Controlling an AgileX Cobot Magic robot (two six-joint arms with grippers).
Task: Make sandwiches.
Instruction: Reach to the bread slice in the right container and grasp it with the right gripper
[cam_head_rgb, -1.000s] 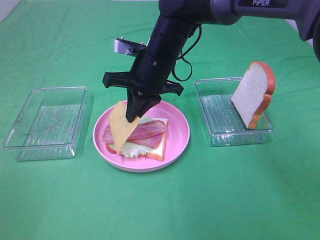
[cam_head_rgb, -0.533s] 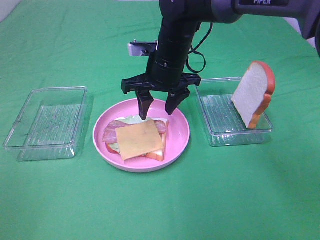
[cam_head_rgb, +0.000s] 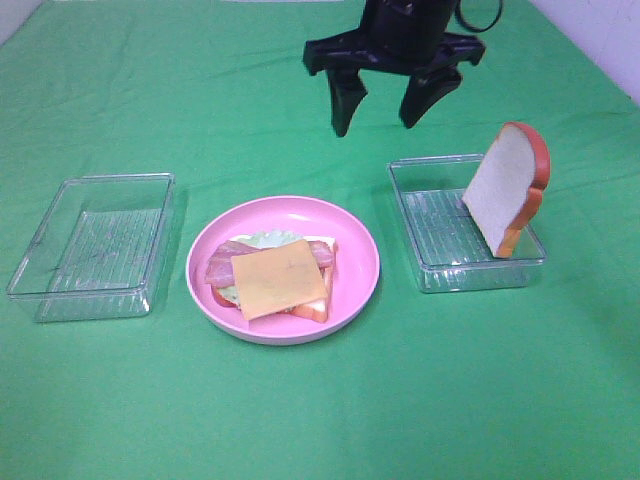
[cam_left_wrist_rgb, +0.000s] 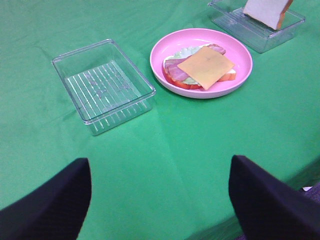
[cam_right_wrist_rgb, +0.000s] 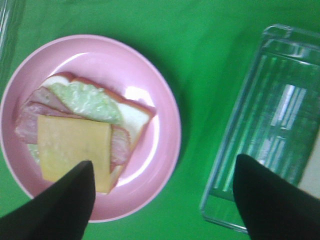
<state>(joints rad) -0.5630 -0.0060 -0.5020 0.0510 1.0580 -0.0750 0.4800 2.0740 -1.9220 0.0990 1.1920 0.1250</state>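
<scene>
the exterior high view alone shows the right end effector (cam_head_rgb: 377, 126) from outside. it hangs in the air, well apart from the pink plate (cam_head_rgb: 355, 250), with its two black fingers wide apart and nothing between them. its arm is cut off at the top edge. the left end effector (cam_left_wrist_rgb: 160, 159) shows only in the left wrist view: two dark fingers apart, holding nothing, over the green desk (cam_left_wrist_rgb: 165, 140).

the sandwich (cam_head_rgb: 272, 278) lies on the plate with the cheese slice (cam_head_rgb: 280, 278) on top. the right wrist view shows the lettuce (cam_right_wrist_rgb: 85, 100) and bacon (cam_right_wrist_rgb: 35, 110) more clearly. the lower bread is mostly hidden. another bread slice (cam_head_rgb: 503, 190) leans upright in the right clear box (cam_head_rgb: 430, 235). the left clear box (cam_head_rgb: 95, 240) stands beside the plate.
</scene>
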